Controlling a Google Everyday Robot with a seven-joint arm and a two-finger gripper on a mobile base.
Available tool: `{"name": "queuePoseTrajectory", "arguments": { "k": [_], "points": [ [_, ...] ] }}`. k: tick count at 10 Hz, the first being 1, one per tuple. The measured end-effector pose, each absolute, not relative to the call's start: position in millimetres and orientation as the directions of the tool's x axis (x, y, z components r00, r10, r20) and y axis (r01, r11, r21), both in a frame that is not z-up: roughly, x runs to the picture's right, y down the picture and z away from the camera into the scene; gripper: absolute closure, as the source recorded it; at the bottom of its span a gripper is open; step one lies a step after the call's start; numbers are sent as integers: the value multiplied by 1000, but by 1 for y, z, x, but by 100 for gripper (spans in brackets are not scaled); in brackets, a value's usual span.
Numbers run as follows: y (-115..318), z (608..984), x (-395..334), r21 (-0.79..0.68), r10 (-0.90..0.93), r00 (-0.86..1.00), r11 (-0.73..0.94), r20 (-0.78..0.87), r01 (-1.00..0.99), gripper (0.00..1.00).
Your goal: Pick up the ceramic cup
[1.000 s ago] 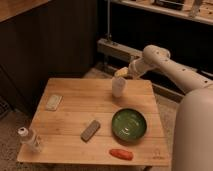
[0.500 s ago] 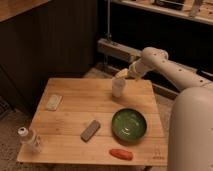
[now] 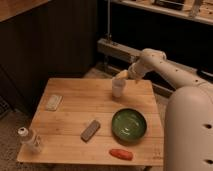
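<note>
The ceramic cup (image 3: 117,89) is small, white and handleless. It stands upright on the wooden table (image 3: 75,116), near the far edge and right of centre. My gripper (image 3: 121,76) reaches in from the right on a white arm (image 3: 165,67). It sits directly over the cup's rim, still some way above the cup.
A green bowl (image 3: 129,124) sits in front of the cup. A red oblong item (image 3: 121,154) lies near the front edge. A grey bar (image 3: 90,130), a pale flat packet (image 3: 53,102) and a clear bottle with a white cap (image 3: 30,140) are to the left. Dark shelving stands behind.
My gripper has come down slightly but is still above the cup. The cup and the other items have not moved.
</note>
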State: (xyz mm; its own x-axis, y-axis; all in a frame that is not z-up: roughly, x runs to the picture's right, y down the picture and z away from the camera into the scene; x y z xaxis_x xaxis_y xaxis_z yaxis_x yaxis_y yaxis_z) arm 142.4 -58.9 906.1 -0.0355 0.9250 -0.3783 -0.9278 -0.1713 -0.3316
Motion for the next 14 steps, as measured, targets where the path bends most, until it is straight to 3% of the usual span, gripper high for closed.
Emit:
{"name": "queuePoseTrajectory", "arguments": {
  "k": [8, 11, 14],
  "points": [
    [-51, 919, 145, -362, 885, -86, -274, -458, -891, 20],
    [-38, 929, 147, -340, 887, -79, -255, -455, -905, 43],
    [-31, 934, 146, -345, 880, -74, -260, -470, -902, 75]
  ]
}}
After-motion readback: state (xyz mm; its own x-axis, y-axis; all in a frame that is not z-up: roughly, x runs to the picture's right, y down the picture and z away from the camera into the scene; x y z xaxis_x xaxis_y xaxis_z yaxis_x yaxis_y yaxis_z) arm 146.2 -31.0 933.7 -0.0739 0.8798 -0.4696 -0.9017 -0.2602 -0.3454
